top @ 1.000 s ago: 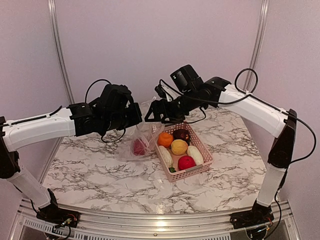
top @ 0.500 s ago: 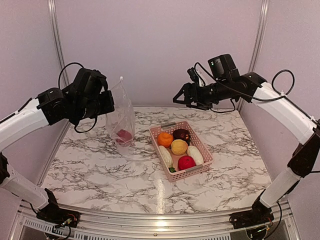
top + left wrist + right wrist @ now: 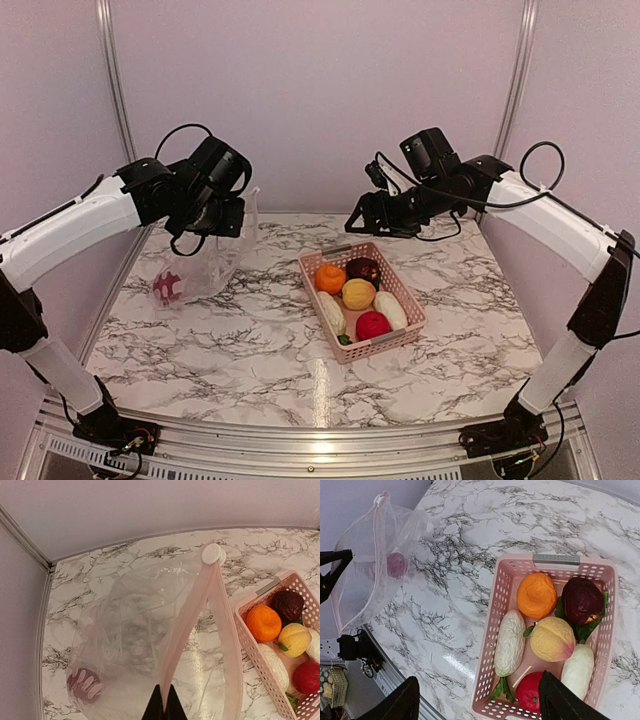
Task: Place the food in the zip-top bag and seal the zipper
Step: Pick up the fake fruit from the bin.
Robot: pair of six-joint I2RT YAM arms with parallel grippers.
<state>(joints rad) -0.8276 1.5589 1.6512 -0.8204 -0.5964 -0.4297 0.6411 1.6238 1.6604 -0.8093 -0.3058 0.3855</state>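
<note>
The clear zip-top bag (image 3: 205, 262) hangs from my left gripper (image 3: 238, 212) over the table's far left, with one red food piece (image 3: 167, 287) inside. In the left wrist view my left gripper (image 3: 164, 706) is shut on one pinkish zipper strip (image 3: 187, 625). The other strip stands apart, so the mouth is open, and a white slider (image 3: 212, 554) sits at the far end. My right gripper (image 3: 372, 225) is open and empty above the pink basket (image 3: 412, 302). It also shows in the right wrist view (image 3: 479, 677), over the orange (image 3: 536, 594), dark purple (image 3: 582, 599), yellow (image 3: 552, 639), red (image 3: 530, 692) and pale elongated (image 3: 510, 642) food.
The marble table (image 3: 250, 340) has walls behind and on both sides, with metal posts in the back corners. The basket stands right of centre, a hand's width from the bag. The bag (image 3: 370, 565) also shows at the left of the right wrist view.
My left arm has swung the bag left, so it now lies tilted with the red piece at its low left end. My right gripper has moved to the right.
</note>
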